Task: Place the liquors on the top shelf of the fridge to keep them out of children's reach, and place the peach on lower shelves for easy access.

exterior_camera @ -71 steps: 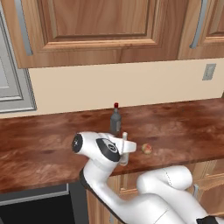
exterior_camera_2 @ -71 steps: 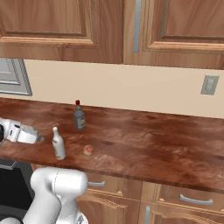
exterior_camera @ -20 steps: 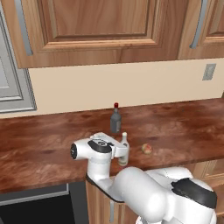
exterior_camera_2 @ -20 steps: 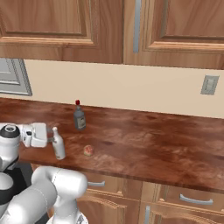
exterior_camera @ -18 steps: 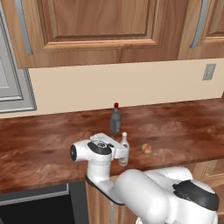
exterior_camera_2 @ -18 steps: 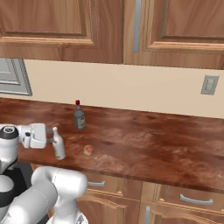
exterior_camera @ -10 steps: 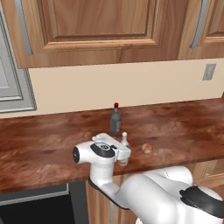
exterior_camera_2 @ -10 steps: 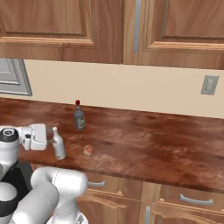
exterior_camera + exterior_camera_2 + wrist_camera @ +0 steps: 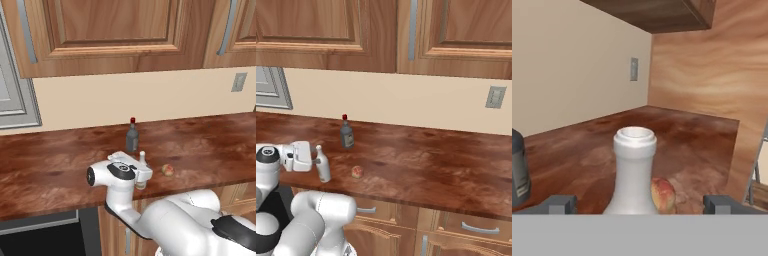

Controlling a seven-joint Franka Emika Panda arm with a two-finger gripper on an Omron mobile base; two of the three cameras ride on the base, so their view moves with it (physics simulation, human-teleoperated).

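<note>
The cream-white liquor bottle (image 9: pixel 142 157) stands upright near the counter's front edge. My gripper (image 9: pixel 315 160) is level with it, open, its jaws reaching to either side of the bottle (image 9: pixel 322 166) without closing on it. In the hand view the white bottle (image 9: pixel 633 170) fills the middle between my fingertips (image 9: pixel 561 204), with my gripper (image 9: pixel 639 206) at its shoulder. The dark liquor bottle (image 9: pixel 132 138) with a red cap stands further back (image 9: pixel 346 134). The peach (image 9: pixel 168 170) lies just right of the white bottle (image 9: pixel 663 194). The fridge's top shelf and lower shelves are out of view.
Both bottles stand on a brown wooden counter (image 9: pixel 210 145) that runs right, below wooden wall cabinets (image 9: pixel 446 35). A grey panelled front (image 9: pixel 12 85) sits at the far left. A wall socket (image 9: pixel 496 97) is on the back wall. Drawers (image 9: pixel 471 227) lie under the counter.
My hand has swung round to face the white bottle and crept slightly closer to it, jaws staying wide. Bottles and peach have not moved.
</note>
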